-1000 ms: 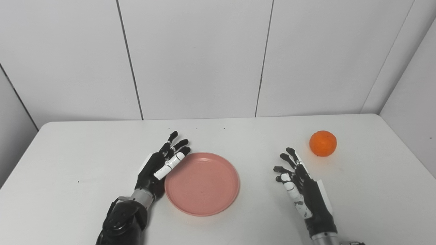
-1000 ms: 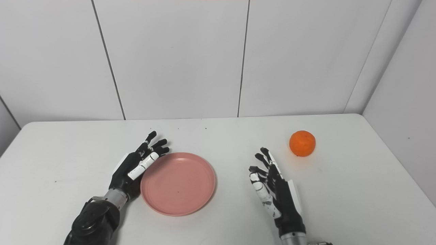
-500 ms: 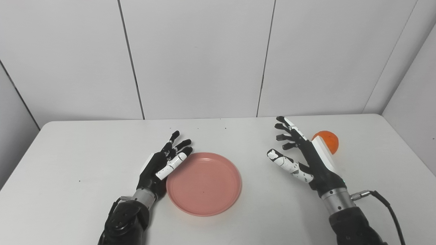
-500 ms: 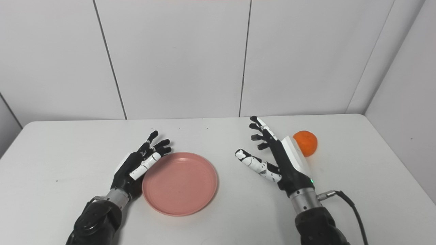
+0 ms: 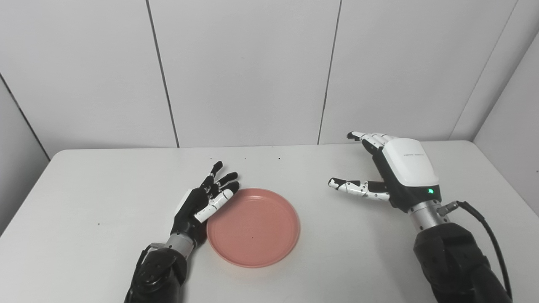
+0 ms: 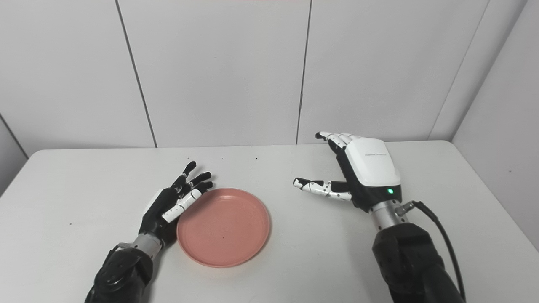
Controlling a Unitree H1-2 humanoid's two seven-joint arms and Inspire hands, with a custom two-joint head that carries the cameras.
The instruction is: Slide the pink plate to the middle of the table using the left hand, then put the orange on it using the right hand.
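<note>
Reaching: we raise our right hand (image 5: 400, 174) beyond the pink plate (image 5: 253, 227), fingers spread, holding nothing.
Table (image 5: 84, 189): white; the plate lies near its middle.
Plate: our left hand (image 5: 201, 205), released, rests against its left rim.
Orange: unseen; we judge our right hand hides it.
Risk: grasping blind, we could nudge it rolling away.

Bare table (image 5: 320, 235) lies between the pink plate (image 5: 253, 227) and the raised right hand (image 5: 396, 176).
</note>
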